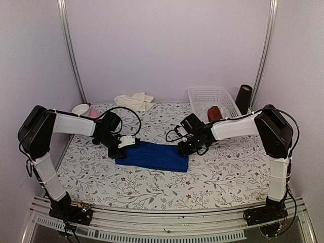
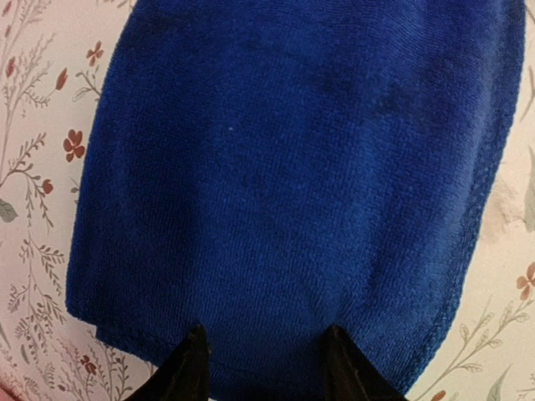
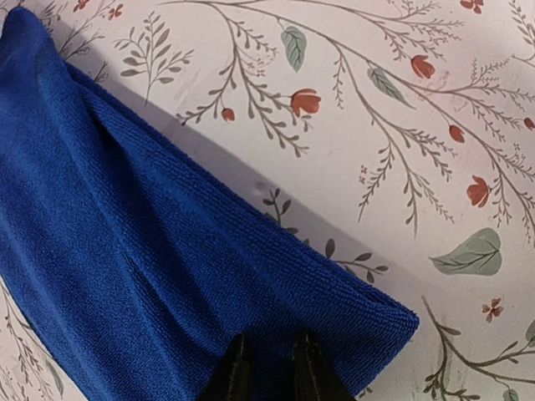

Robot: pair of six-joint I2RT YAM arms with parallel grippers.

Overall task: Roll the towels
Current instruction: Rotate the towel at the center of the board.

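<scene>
The royal blue towel (image 1: 152,156) lies folded into a long band in the middle of the table. My left gripper (image 1: 121,149) is at its left end; in the left wrist view its jaws (image 2: 266,338) stand open, the fingertips (image 2: 196,347) spread over the near edge of the blue towel (image 2: 292,167), which lies flat between them. My right gripper (image 1: 185,148) is at the right end. In the right wrist view the right gripper (image 3: 269,342) is slightly open over the blue towel (image 3: 125,251) near its flat corner. The cream towel (image 1: 134,100) lies crumpled at the back.
A white basket (image 1: 201,93) stands at the back right with a dark red roll (image 1: 214,113) inside. A dark cylinder (image 1: 244,98) stands beside it. A small white bowl (image 1: 81,109) sits at the back left. Walls enclose the table on three sides.
</scene>
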